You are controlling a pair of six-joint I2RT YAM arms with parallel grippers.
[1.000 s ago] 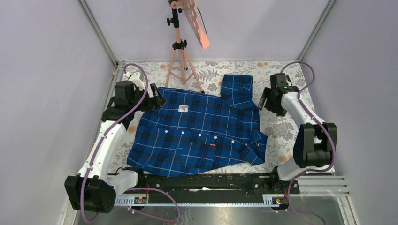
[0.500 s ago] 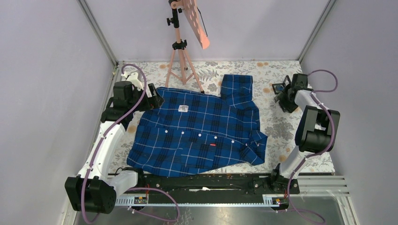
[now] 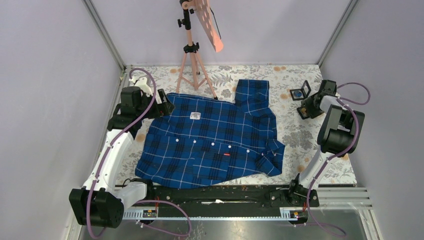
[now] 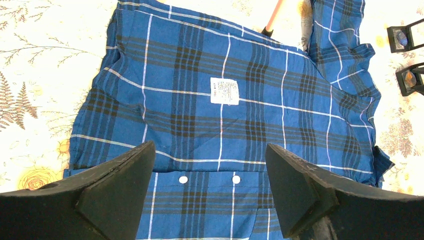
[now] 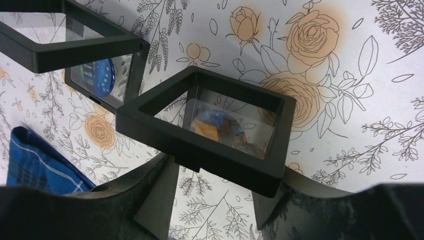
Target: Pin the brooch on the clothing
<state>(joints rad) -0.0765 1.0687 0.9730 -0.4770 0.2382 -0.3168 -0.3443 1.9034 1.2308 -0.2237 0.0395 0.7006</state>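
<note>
The dark-blue plaid shirt [image 3: 210,145] lies spread on the floral table cover, white neck label [image 4: 224,91] up. My left gripper [image 4: 210,155] is open and empty, hovering over the shirt's back-left part, and it also shows in the top view [image 3: 165,101]. Two black display frames stand at the back right. The nearer frame [image 5: 220,157] holds an orange-and-blue brooch [image 5: 216,127]; the farther frame [image 5: 75,47] holds a blue brooch [image 5: 97,75]. My right gripper [image 5: 215,174] is open, its jaws wide at the nearer frame's near edge, which hides the tips.
A pink tripod stand [image 3: 192,60] stands at the back, just behind the shirt's collar side. The two frames [image 3: 300,93] [image 3: 305,111] sit between the shirt's raised sleeve [image 3: 252,92] and the right wall. A corner of the shirt [image 5: 35,160] shows left of my right gripper.
My right arm has swung from the shirt's right edge out to the back right, down to the nearer display frame. The left arm and the shirt have not moved.
</note>
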